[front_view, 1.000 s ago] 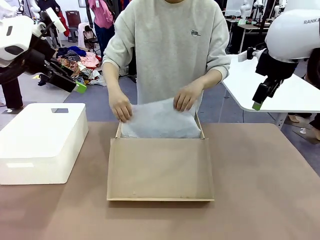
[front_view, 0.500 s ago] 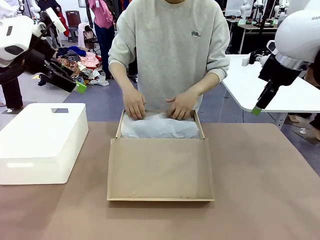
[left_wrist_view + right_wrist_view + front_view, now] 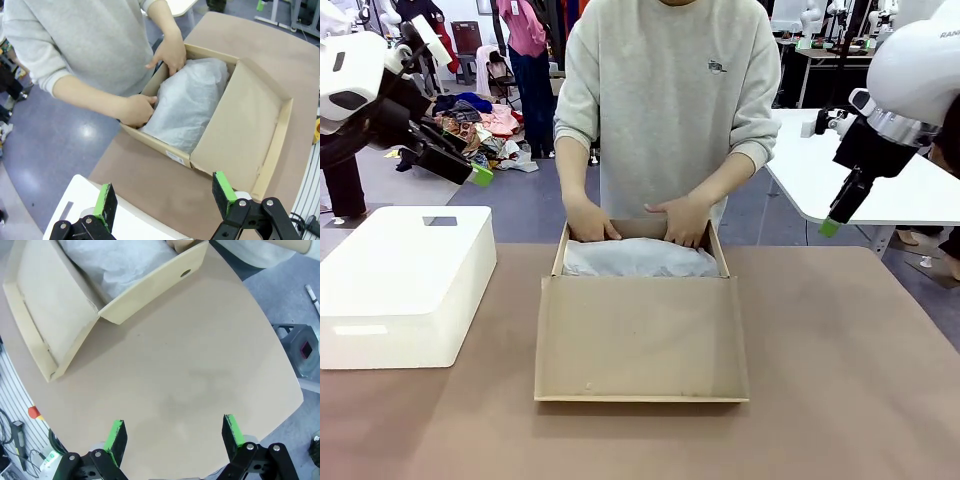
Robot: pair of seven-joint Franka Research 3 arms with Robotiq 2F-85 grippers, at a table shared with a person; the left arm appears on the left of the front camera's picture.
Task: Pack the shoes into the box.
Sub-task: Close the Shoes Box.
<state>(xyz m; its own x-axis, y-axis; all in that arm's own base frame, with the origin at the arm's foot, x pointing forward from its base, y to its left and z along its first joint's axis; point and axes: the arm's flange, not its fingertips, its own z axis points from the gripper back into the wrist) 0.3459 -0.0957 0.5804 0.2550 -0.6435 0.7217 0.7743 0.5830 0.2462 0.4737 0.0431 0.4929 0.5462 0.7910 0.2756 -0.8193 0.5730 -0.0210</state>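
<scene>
Shoebox (image 3: pixel 724 258) sits mid-tabletop (image 3: pixel 840 380), its lid flap (image 3: pixel 640 340) open toward the robot. The person's hands (image 3: pixel 588 220) tuck white tissue paper (image 3: pixel 638 258) over the contents, probably the shoes, so closing the lid seems all that's left. Left end effector (image 3: pixel 164 189) and right end effector (image 3: pixel 175 430) hang wide, empty.

Both arms hang raised at either side. The left gripper (image 3: pixel 167 197) has its jaws wide apart, as does the right gripper (image 3: pixel 175 436).

Brown cardboard box (image 3: pixel 640 340) lies open, white tissue (image 3: pixel 640 258) inside.
</scene>
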